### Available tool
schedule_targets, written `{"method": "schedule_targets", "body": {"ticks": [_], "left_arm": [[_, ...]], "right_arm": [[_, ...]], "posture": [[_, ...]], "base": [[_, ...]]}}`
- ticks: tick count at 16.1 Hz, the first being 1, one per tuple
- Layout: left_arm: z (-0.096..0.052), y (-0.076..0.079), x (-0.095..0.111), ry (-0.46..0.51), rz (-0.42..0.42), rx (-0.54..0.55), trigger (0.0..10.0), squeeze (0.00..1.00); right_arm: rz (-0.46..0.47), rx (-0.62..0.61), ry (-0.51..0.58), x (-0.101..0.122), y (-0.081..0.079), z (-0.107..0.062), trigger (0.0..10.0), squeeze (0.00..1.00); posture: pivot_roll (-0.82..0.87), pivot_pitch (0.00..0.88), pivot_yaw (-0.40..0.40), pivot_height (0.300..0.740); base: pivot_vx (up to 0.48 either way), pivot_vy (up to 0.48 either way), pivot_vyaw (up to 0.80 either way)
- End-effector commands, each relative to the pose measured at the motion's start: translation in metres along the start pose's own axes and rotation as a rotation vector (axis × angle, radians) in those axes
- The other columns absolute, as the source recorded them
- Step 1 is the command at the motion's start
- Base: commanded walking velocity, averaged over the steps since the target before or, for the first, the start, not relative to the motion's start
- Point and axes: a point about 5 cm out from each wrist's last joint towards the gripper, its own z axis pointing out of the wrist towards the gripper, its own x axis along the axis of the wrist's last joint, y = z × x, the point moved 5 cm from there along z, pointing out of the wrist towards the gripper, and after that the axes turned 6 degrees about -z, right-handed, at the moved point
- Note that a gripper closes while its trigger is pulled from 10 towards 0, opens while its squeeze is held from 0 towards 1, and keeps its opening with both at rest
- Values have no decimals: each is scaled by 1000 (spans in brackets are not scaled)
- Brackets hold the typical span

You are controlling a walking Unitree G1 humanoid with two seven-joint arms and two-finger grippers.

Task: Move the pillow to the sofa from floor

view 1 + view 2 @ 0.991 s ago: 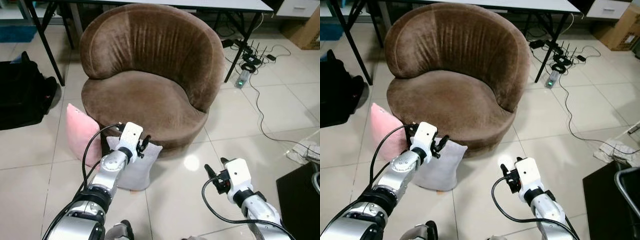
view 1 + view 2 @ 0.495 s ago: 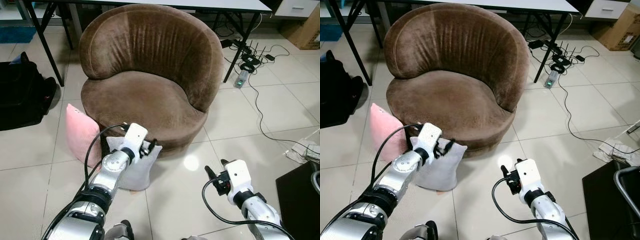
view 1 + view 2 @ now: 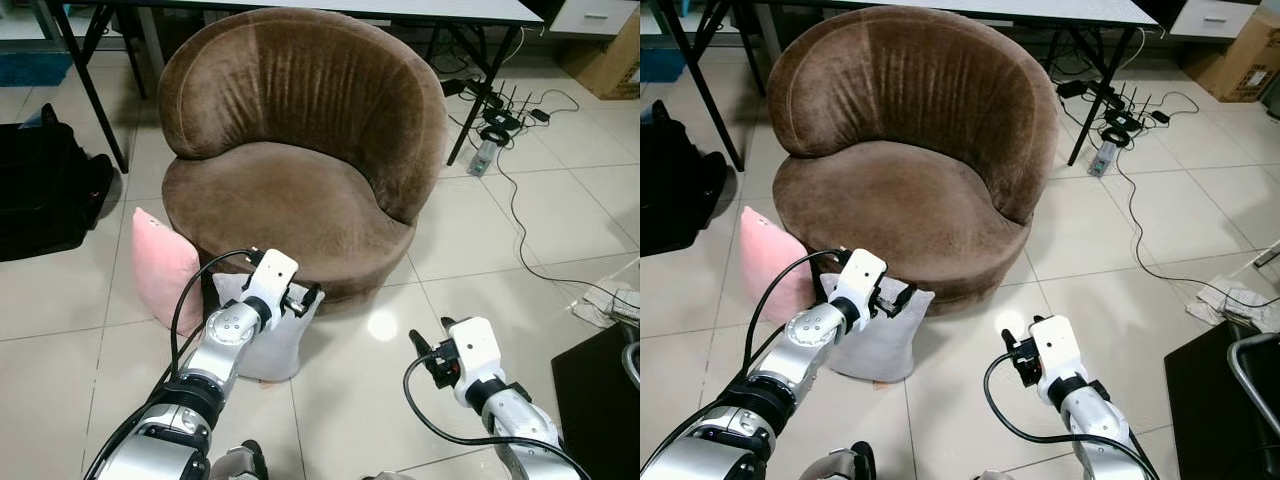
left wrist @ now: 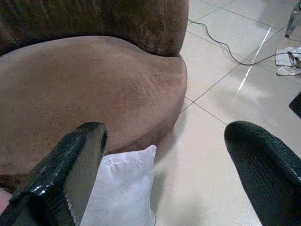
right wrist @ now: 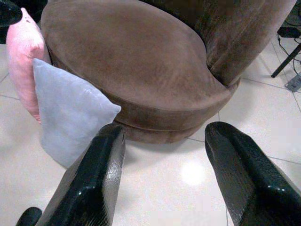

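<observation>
- Pillows: a pale grey square pillow (image 3: 272, 340) stands on the tiled floor (image 3: 480, 240), leaning against the front base of the round brown velvet sofa chair (image 3: 300, 150); a pink pillow (image 3: 165, 268) stands just beside it, on the robot's left.
- Left gripper (image 3: 303, 298) sits at the grey pillow's top edge, fingers (image 4: 70, 174) spread wide, gripping nothing.
- Right gripper (image 3: 428, 352) hovers over bare floor, well apart from the pillows, fingers (image 5: 89, 183) spread.
</observation>
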Motion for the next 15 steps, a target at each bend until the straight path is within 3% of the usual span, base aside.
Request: {"method": "schedule_targets", "body": {"ticks": [1,5,9,10,11,15], "left_arm": [[0,4,8,49,-65,-34,10000,1000],[-3,-2,10,67,-24,-12,10000,1000],[-4,-5,-4,-14,29,7,10000,1000],[-5,-7,-9,-39,47,18,10000,463],[-5,-7,-7,-25,26,12,10000,0],[-7,-14,1,20,20,36,10000,0]], "right_arm": [[-8,-7,-22,-6,4,-2,10000,0],[-2,-7,-20,-5,3,0,10000,0],[-2,-6,-12,-4,0,-1,10000,0],[-19,-4,8,0,0,-1,10000,0],[-14,-5,9,0,0,-1,10000,0],[-30,2,6,3,2,2,10000,0]], "posture": [[-178,83,-84,740],[-175,91,-77,740],[-183,100,-69,740],[-184,103,-66,740],[-185,106,-63,740],[-186,113,-62,740]], "base": [[0,0,0],[0,0,0],[0,0,0],[0,0,0],[0,0,0],[0,0,0]]}}
